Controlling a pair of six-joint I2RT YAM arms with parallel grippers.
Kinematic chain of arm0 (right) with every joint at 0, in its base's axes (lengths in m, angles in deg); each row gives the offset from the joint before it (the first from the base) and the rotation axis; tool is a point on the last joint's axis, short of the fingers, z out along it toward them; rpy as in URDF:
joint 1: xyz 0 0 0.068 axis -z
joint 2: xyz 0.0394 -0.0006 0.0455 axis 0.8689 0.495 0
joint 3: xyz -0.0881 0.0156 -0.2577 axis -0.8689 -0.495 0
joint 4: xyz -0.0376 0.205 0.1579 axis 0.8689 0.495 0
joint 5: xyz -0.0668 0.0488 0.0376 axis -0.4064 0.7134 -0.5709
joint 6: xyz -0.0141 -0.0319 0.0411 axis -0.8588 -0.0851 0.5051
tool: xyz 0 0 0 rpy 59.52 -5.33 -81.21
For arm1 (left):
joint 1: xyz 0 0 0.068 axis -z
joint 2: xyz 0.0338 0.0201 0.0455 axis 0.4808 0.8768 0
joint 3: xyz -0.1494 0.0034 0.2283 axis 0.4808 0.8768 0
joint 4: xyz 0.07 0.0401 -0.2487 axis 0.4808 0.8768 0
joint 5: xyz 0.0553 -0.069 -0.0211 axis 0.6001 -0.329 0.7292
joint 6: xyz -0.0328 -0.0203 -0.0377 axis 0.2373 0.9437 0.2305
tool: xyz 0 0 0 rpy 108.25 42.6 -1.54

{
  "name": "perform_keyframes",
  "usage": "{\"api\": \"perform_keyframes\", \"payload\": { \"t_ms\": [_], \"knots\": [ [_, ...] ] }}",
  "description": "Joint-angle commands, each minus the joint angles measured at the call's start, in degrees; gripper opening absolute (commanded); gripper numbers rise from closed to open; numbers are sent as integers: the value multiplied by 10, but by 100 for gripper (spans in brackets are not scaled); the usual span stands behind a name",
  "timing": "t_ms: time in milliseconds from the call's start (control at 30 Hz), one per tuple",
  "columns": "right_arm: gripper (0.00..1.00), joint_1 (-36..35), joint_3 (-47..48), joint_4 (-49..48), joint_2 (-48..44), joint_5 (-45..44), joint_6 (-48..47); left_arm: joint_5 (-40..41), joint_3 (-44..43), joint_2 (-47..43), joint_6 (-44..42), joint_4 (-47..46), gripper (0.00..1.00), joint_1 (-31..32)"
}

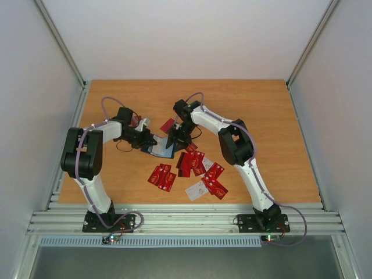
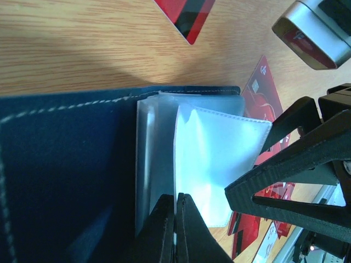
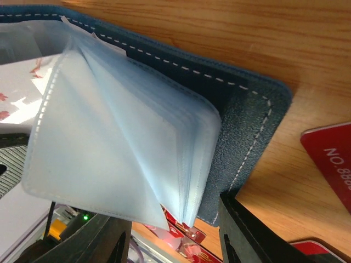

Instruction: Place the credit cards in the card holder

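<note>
Open card holder (image 3: 249, 118) shows fanned clear sleeves (image 3: 109, 142).

Grainy matt card holder (image 3: 241, 126) carries glossy plastic sleeves (image 3: 109, 153).

A wooden table (image 1: 261, 116) sits inside white walls (image 1: 192, 35), with aluminium rails (image 1: 186, 218) along its near edge.

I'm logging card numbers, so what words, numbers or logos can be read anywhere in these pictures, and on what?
"NO. 88…", cut off by the frame edge: on the red card in the right wrist view.
Markings on the other cards: too small to read.
Card holder: no text shows.
</note>
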Motion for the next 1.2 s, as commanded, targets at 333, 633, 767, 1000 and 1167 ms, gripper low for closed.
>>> {"api": "perform_keyframes", "payload": {
  "t_ms": [333, 633, 767, 1000, 1167],
  "knots": [
    [45, 12, -2, 15, 36, -76, -13, -29, -7, 46, 25, -38, 0, 16],
    [44, 40, -44, 4, -49, -62, -45, -21, -3, 57, 39, -54, 0, 16],
    [36, 40, -47, -12, -55, -33, -51, -17, -9, 59, 39, -52, 0, 16],
    [26, 40, -31, -24, -44, -32, -43, -13, -22, 64, 43, -44, 0, 20],
    [15, 38, -6, -17, -22, -25, -40, -13, -29, 72, 41, -38, 0, 25]
  ]
}}
